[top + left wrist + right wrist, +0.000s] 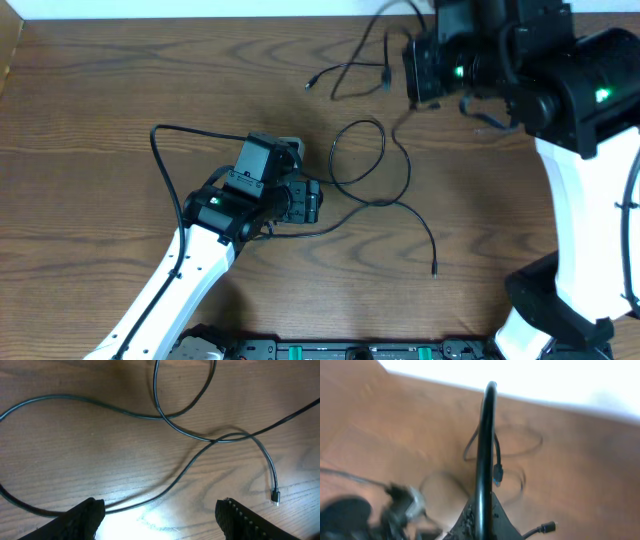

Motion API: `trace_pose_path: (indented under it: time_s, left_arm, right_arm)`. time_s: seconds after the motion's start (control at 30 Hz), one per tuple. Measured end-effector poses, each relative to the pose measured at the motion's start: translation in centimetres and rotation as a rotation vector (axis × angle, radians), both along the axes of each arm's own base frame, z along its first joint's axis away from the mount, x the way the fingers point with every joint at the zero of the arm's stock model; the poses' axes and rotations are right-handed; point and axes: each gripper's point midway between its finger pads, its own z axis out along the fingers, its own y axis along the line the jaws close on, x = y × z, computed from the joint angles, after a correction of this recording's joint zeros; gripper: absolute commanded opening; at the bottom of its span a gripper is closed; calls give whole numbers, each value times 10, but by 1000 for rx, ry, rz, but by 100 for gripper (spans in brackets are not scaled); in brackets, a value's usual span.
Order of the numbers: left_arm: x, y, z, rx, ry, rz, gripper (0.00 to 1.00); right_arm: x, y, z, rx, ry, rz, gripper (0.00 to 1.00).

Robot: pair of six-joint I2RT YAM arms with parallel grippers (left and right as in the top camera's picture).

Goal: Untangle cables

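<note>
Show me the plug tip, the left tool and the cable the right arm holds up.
plug tip (275, 496), left wrist view: connector at the cable's end.
left tool (160, 507), left wrist view: midway between its open fingertips.
lifted cable (485, 445), right wrist view: its upright black stretch.

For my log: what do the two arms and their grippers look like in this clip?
The left arm and right arm both have glossy white lower links and black upper housings with small green lights. The left gripper has black fingers with a rough, textured surface. The right gripper is black and boxy.
</note>
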Motion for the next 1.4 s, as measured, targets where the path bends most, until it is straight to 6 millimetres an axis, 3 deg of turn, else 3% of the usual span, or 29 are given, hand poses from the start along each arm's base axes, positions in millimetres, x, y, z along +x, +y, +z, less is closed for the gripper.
trace_pose_path:
  time_s: [0.1, 0.2, 0.3, 0.37, 0.47, 0.63, 0.9, 1.17, 1.27, 1.4]
  left_arm:
    - [0, 0, 0, -1, 0, -1, 77]
    - [0, 0, 0, 1, -2, -4, 77]
    - [0, 0, 0, 2, -2, -7, 77]
    - [0, 0, 0, 3, -3, -8, 77]
    - [0, 0, 0, 5, -4, -12, 77]
    - [0, 0, 0, 6, -4, -15, 77]
    - [-3, -1, -1, 6, 3, -28, 82]
    - [-62, -71, 15, -158, -64, -651, 80]
    - [-77, -87, 3, -143, -67, -800, 80]
    - [-80, -100, -23, -104, -29, -878, 80]
  right_arm:
    - [1, -5, 52, 92, -178, -13, 1]
    - [-22, -24, 119, 199, -379, -35, 1]
    - [-81, -52, 198, 328, -618, -37, 1]
    - [-111, -66, 226, 375, -708, -37, 1]
    - [-176, -104, 266, 445, -865, -77, 1]
    - [-200, -133, 273, 454, -913, -171, 1]
    - [-183, -143, 255, 399, -850, -273, 1]
    - [-147, -117, 239, 372, -772, -224, 1]
    - [-134, -107, 229, 356, -732, -199, 1]
    - [-132, -103, 225, 351, -715, -183, 1]
